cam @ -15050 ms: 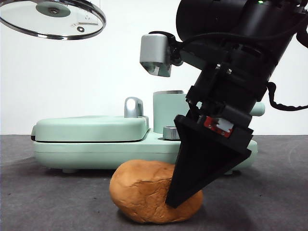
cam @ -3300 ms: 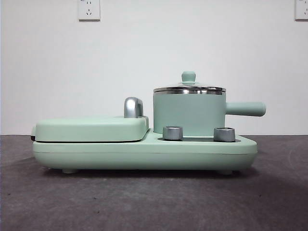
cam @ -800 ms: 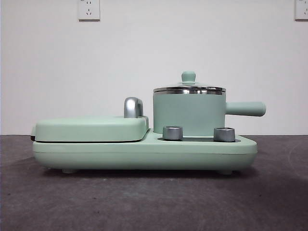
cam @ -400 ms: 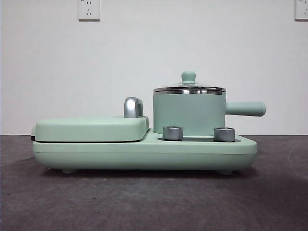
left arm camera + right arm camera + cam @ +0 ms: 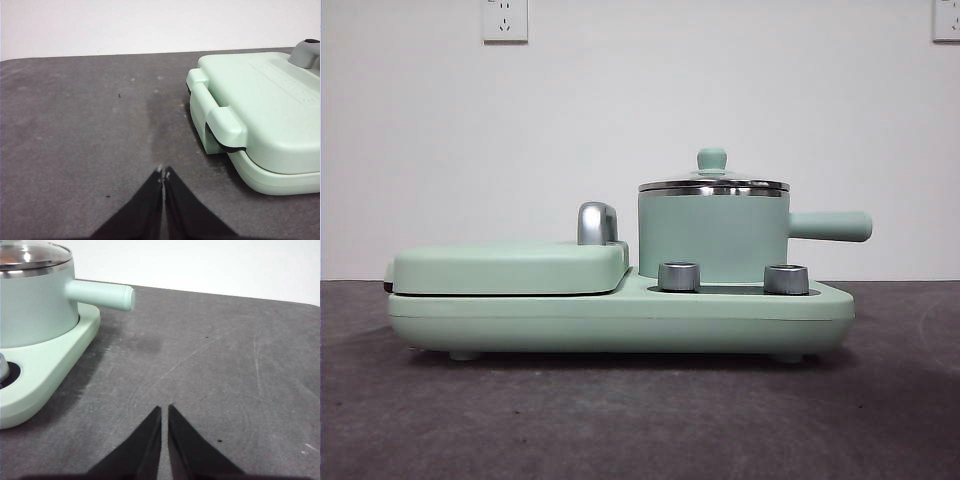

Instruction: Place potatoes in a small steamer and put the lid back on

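Note:
The small steamer (image 5: 712, 238), a mint-green pot with a straight side handle (image 5: 830, 226), stands on the right half of the mint-green cooker base (image 5: 620, 318). The glass lid (image 5: 713, 183) with its green knob sits on the pot's steel rim. The right wrist view also shows the small steamer (image 5: 35, 305) with the lid (image 5: 30, 255) on it, and a hint of orange under the glass. The potatoes are otherwise hidden. My left gripper (image 5: 163, 174) is shut over bare table beside the griddle end. My right gripper (image 5: 164, 410) is shut over bare table off the pot-handle side.
A flat mint-green griddle cover (image 5: 510, 266) with a steel hinge knob (image 5: 597, 222) takes up the base's left half. Two steel dials (image 5: 679, 276) sit on the front of the base. Dark grey table (image 5: 620, 420) lies all around; a white wall stands behind.
None over the last second. Compared with 16 seconds ago, the potato is off the table, the lid sits on the pot, and the right arm has left the front view.

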{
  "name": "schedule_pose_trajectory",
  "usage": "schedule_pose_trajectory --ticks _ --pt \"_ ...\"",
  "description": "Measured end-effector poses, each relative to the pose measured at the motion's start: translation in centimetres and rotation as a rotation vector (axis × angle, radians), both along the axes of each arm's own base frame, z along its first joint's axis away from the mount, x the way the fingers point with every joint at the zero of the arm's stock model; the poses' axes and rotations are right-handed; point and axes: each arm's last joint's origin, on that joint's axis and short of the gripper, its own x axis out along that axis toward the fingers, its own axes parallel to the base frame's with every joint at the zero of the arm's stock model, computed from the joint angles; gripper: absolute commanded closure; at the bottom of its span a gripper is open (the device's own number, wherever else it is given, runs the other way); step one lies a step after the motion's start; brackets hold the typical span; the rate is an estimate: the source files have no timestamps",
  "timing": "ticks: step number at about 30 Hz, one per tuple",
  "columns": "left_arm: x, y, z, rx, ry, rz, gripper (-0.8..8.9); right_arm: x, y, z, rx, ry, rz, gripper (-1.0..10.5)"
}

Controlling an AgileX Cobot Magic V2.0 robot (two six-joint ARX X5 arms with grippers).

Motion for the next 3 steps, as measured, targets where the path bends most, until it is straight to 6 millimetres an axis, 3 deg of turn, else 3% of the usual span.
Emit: schedule_pose_trajectory --ticks 3 --pt "0.0 0.0 0.0 0.0 0.0 0.0 8.07 0.0 0.0 0.0 0.0 0.0 0.0 9.3"
